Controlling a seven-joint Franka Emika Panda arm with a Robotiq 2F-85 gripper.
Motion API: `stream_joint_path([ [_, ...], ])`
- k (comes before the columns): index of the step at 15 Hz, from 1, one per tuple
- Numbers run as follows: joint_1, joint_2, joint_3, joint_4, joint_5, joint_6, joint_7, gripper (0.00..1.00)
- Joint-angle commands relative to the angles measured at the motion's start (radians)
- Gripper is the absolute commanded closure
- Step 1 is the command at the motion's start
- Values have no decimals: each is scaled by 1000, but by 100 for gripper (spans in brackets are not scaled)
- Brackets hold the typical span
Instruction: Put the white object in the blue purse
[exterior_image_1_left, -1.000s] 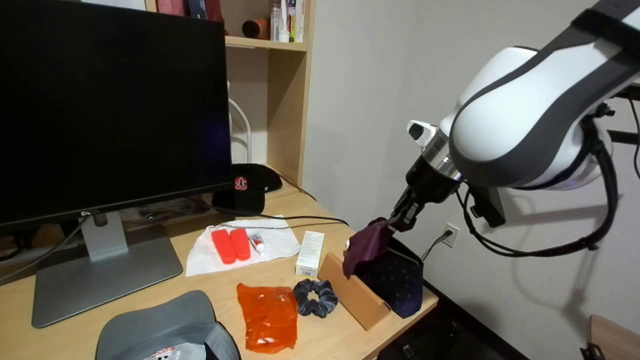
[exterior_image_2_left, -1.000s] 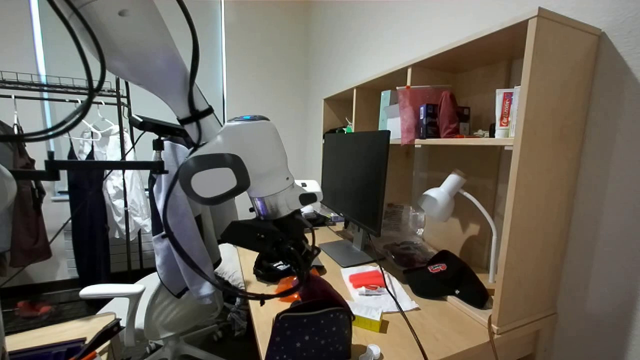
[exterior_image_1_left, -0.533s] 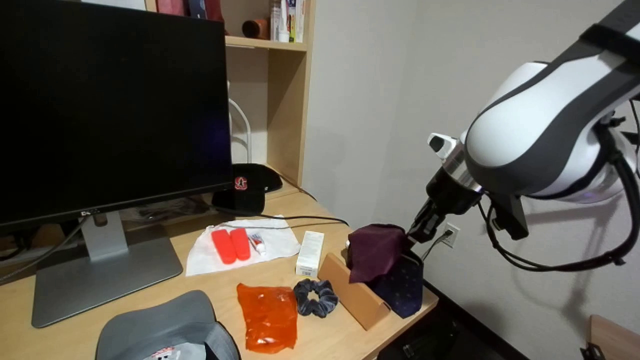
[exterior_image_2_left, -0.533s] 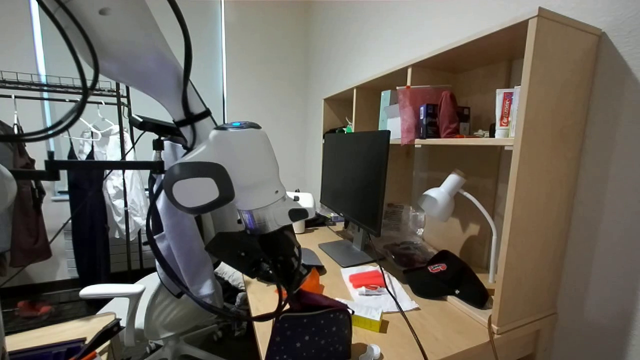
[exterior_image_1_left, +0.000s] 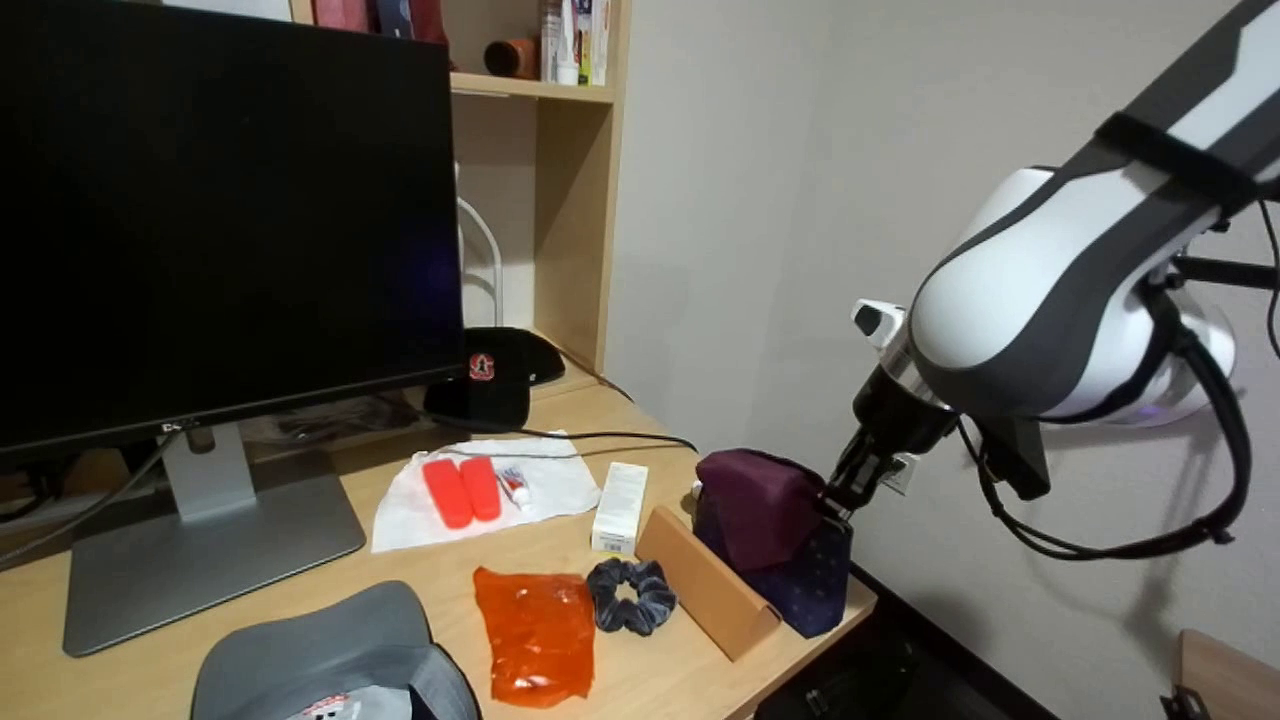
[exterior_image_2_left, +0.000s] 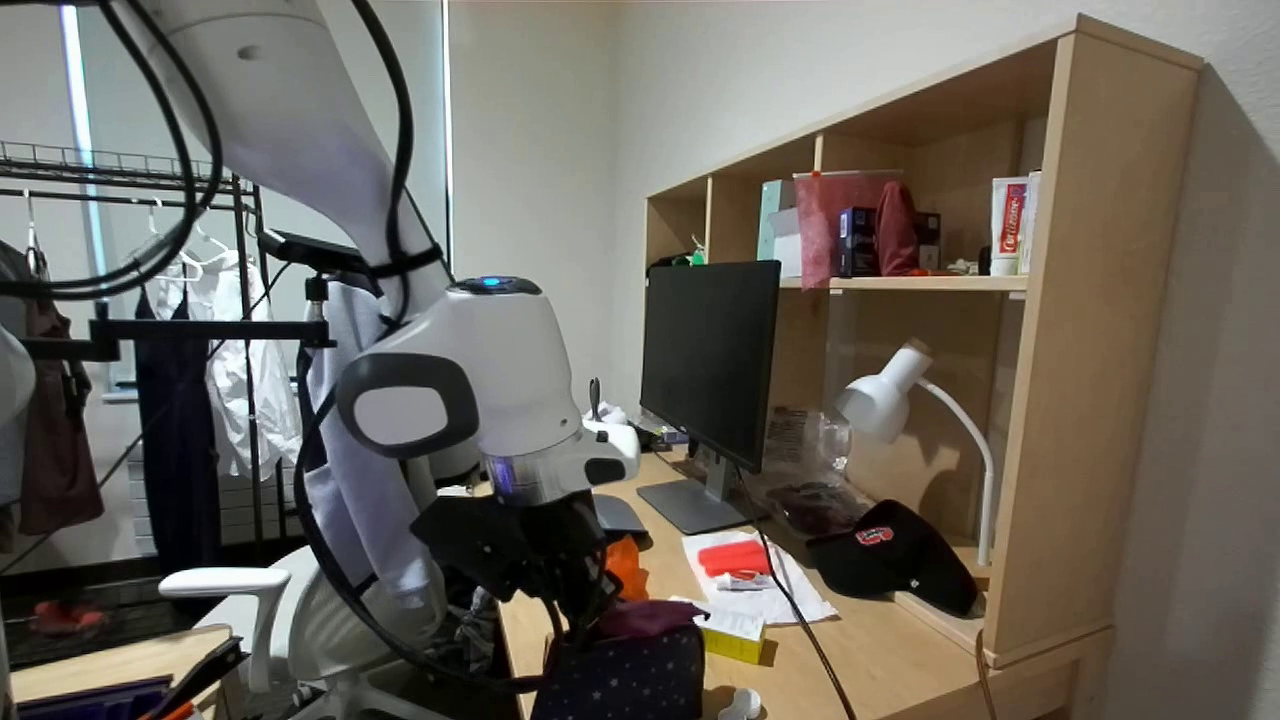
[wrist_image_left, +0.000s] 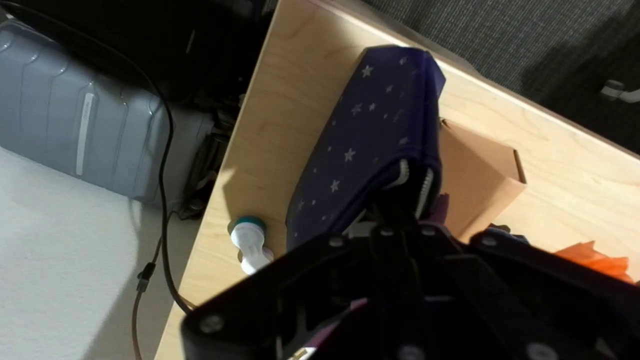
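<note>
A navy purse patterned with small stars stands near the corner of a wooden counter. The gripper meets its zipped mouth at a slant, jaws drawn narrow together, with nothing white between them; whether the tips touch the zip is too dark to tell. A burgundy cloth drapes over the mouth, right beside the tips.

Which white object is meant is unclear. A small white container with a teal cap rests on the counter just beside the purse; a white box lies near it. Neither is visibly inside.

The likeliest trouble is the cloth: it covers much of the mouth, so an object lowered there may catch or slide off. The purse looks soft, so pressing could fold its rim inward and narrow the gap. With the counter's edge so near, a sideways push may send it over. If the tips snag the zip on lifting, the purse would probably tip.

A tan cardboard box sits close against the purse and crowds that side. Farther along lie a grey scrunchie, an orange plastic wrapper and a white cloth bearing red pieces, all apart from the gripper.
</note>
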Motion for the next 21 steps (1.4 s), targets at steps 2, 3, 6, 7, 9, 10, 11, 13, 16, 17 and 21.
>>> stream_joint_path([
  [2, 5, 101, -6, 72, -29, 24, 18, 100],
  [3, 9, 110, -6, 83, -33, 23, 18, 100],
  [6, 26, 160, -7, 135, -61, 18, 23, 100],
  [7, 40, 184, -22, 152, -91, 22, 46, 100],
  [9, 77, 234, -71, 187, -167, 1, 117, 100],
  [10, 105, 257, -108, 201, -211, -5, 161, 100],
  [11, 130, 273, -140, 212, -241, -11, 194, 100],
  [13, 87, 280, -117, 220, -359, -9, 301, 74],
  [16, 71, 269, -110, 228, -458, -10, 409, 60],
  [17, 64, 262, -106, 226, -480, -5, 433, 54],
  [21, 18, 241, -46, 219, -493, 26, 453, 29],
])
